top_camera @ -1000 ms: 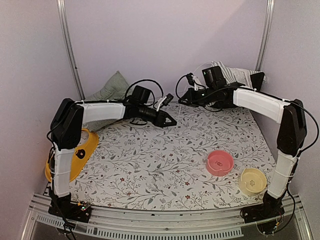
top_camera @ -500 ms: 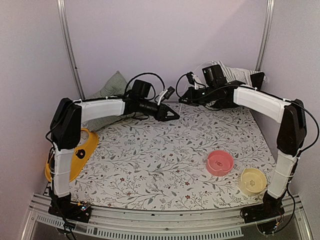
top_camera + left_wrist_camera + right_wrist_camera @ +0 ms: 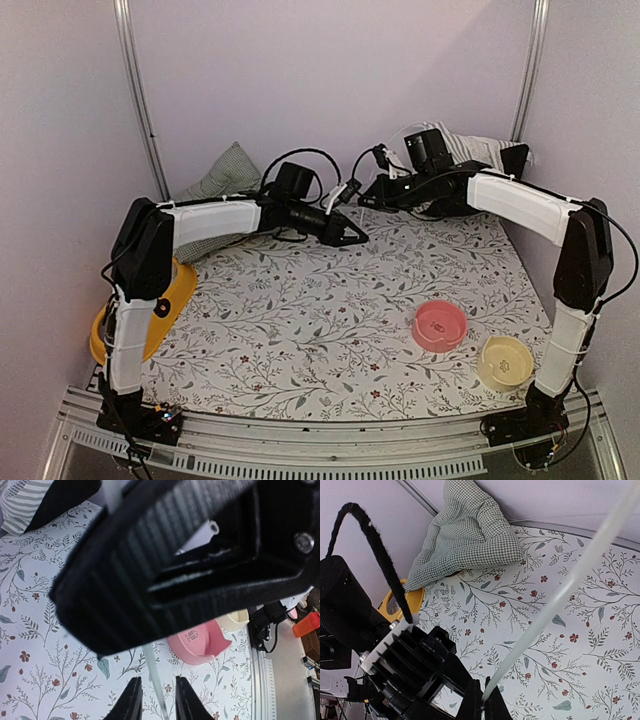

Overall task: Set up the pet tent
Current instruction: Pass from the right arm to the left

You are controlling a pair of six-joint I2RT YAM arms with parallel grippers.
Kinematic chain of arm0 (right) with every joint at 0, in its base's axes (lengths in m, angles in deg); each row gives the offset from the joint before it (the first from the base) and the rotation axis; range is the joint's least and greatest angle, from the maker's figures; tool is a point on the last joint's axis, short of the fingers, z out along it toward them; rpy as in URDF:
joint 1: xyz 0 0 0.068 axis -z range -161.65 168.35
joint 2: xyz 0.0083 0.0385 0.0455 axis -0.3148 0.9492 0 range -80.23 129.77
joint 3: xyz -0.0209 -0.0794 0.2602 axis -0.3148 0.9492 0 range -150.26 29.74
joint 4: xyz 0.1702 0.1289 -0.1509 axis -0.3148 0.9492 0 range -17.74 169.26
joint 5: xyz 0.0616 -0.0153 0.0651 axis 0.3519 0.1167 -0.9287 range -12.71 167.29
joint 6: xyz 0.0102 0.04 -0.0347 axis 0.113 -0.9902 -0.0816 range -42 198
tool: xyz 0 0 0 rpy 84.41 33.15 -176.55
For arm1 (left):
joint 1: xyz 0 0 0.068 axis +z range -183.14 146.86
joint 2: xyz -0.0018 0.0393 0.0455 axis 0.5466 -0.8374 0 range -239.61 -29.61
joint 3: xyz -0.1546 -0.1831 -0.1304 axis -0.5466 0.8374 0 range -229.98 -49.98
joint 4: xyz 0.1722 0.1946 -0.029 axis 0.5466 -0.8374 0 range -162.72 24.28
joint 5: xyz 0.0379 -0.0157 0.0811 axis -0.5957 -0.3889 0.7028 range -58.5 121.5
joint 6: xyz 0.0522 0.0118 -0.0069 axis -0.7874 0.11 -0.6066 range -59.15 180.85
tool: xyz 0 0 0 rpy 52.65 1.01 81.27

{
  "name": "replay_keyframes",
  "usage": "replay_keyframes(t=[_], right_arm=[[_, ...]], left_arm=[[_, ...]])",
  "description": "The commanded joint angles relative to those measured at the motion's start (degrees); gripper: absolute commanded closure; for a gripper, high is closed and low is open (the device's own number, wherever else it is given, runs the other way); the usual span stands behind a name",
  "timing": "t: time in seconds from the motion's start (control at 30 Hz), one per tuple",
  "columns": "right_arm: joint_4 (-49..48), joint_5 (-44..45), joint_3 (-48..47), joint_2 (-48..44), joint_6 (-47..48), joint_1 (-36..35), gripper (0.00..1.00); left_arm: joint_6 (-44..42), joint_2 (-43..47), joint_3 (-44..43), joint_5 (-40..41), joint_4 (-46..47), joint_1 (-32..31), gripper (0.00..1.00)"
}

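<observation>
The pet tent [image 3: 466,147] lies bunched at the back right, its striped fabric [image 3: 20,505] also at the top left of the left wrist view. A thin pale tent pole [image 3: 560,590] runs out from between the fingers of my right gripper [image 3: 483,696], which is shut on it. In the top view my right gripper [image 3: 374,190] hovers near the back centre. My left gripper [image 3: 352,236] is just in front of it. Its jaws [image 3: 157,682] stand apart on either side of the pole [image 3: 152,665], with a gap on each side.
A green checked cushion [image 3: 225,175] leans in the back left corner. A yellow object [image 3: 165,300] sits at the left edge. A pink bowl [image 3: 440,325] and a cream bowl [image 3: 505,361] stand at the front right. Walls close in on three sides.
My left arm has moved right and back toward my right gripper, and its jaws have narrowed a little around the pole. The right arm has stayed put.
</observation>
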Motion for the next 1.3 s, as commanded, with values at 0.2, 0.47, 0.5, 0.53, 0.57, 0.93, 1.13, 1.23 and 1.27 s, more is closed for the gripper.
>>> replay_keyframes(t=[0.2, 0.47, 0.5, 0.53, 0.57, 0.93, 1.13, 1.23, 1.27], right_arm=[[-1.04, 2.99, -2.96, 0.8, 5.68, 0.42, 1.0], [0.26, 3.45, -3.05, 0.93, 6.97, 0.42, 1.0], [0.35, 3.57, -3.05, 0.89, 7.06, 0.37, 1.0], [0.37, 3.66, -3.09, 0.89, 7.24, 0.41, 1.0], [0.37, 3.7, -3.13, 0.83, 7.28, 0.42, 1.0], [0.47, 3.03, -3.75, 1.4, 7.29, 0.39, 1.0], [0.72, 3.18, -4.01, 1.33, 7.38, 0.42, 1.0], [0.73, 3.28, -3.94, 1.25, 7.38, 0.4, 1.0], [0.79, 3.27, -3.98, 1.16, 7.38, 0.46, 1.0]], left_arm=[[-1.53, -0.71, -0.02, -0.5, -1.57, -0.43, 0.87], [-1.03, -0.88, -0.73, -1.32, -0.86, -0.3, 0.85], [-1.09, -0.92, -0.87, -1.45, -0.9, -0.21, 0.86], [-1.12, -1.0, -0.89, -1.65, -0.89, -0.21, 0.86], [-1.14, -1.08, -0.94, -1.83, -0.95, -0.17, 0.87], [1.44, -1.29, 0.95, -1.64, 2.57, -0.64, 1.0], [4.41, -0.11, 4.42, 0.02, 9.08, -1.32, 1.0], [6.87, 1.46, 7.81, 3.15, 13.88, -1.73, 1.0], [7.89, 1.87, 9.26, 4.05, 15.89, -1.9, 1.0]])
